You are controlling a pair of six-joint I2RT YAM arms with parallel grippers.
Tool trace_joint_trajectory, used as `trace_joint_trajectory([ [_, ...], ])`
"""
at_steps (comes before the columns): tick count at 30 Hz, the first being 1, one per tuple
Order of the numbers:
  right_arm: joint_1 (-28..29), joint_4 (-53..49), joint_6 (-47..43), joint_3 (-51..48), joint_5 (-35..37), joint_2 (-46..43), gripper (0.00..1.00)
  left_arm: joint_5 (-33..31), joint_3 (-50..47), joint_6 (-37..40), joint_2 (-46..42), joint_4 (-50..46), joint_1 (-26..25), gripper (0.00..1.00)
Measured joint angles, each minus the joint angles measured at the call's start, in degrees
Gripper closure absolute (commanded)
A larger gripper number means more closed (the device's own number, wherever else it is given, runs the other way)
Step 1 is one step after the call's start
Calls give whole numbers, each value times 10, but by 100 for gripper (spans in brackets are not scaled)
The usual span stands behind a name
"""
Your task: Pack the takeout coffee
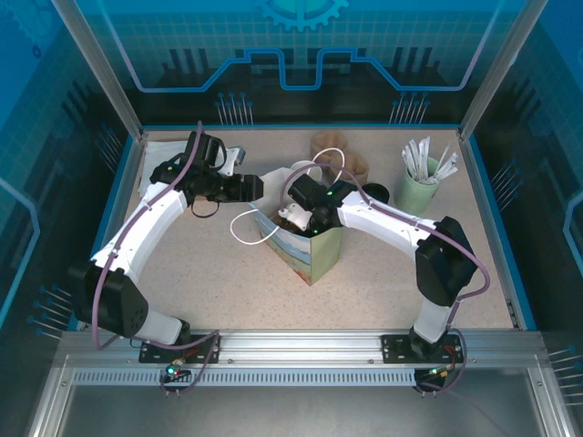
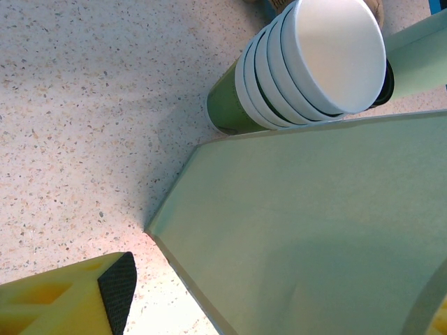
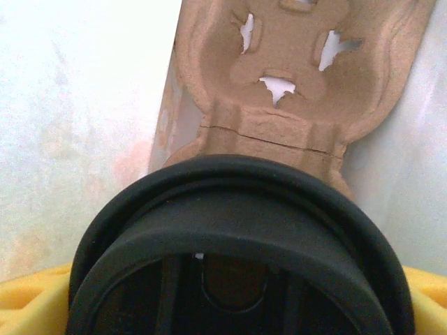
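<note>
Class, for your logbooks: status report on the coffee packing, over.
Left gripper open at bag edge. Right gripper shut on coffee cup. Cardboard tray beneath it, in bag.

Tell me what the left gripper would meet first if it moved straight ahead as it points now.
Most likely the pale green side of the paper bag, which lies right ahead of the left gripper; the stack of green cups stands beyond it.
</note>
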Motion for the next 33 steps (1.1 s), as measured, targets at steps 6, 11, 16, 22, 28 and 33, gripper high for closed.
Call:
trace_joint_trajectory([
  [6,-1,0,-3,0,0,6,13,0,0,0,0,0,0,26],
  [11,-1,-6,-4,5,0,12,12,0,0,0,1,-1,0,25],
  [16,-3,-10,-5,8,-2,16,12,0,2,0,1,-2,0,25],
  [22,-3,-11,-5,9,-4,17,12,0,3,0,1,-5,0,24],
  [28,-3,-12,-5,9,-4,17,12,0,5,0,1,-7,0,24],
  [33,-4,-12,-5,9,-4,17,12,0,5,0,1,-10,0,24],
])
